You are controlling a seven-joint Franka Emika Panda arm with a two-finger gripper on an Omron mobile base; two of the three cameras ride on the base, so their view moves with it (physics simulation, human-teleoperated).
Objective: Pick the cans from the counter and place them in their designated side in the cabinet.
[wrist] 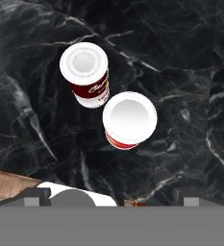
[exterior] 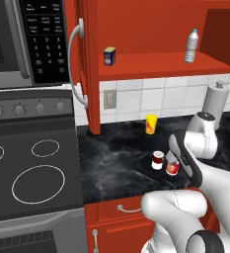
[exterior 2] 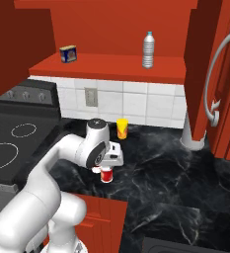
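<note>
Two cans stand side by side on the black marble counter (exterior: 114, 165) (exterior 2: 175, 173) (wrist: 180, 67). The dark maroon can (exterior: 157, 160) (wrist: 87, 77) has a white lower band. The bright red can (exterior: 172, 168) (exterior 2: 106, 175) (wrist: 129, 120) is right beside it. My gripper (exterior 2: 104, 168) (wrist: 111, 196) hangs open just above the red can, pointing down, its fingertips (wrist: 36, 194) spread wide with nothing between them. The red wall cabinet stands open above, with its shelf (exterior: 161, 64) (exterior 2: 111, 66) and curved silver door handle (exterior: 76, 64) (exterior 2: 215, 74).
On the shelf are a small blue-and-yellow box (exterior: 109, 56) (exterior 2: 68, 53) and a water bottle (exterior: 191, 46) (exterior 2: 147, 50). A yellow cup (exterior: 151, 124) (exterior 2: 122, 128) stands behind the cans. A paper towel roll (exterior: 215, 101) is at the back right, and the stovetop (exterior: 32, 168) (exterior 2: 8, 133) lies left.
</note>
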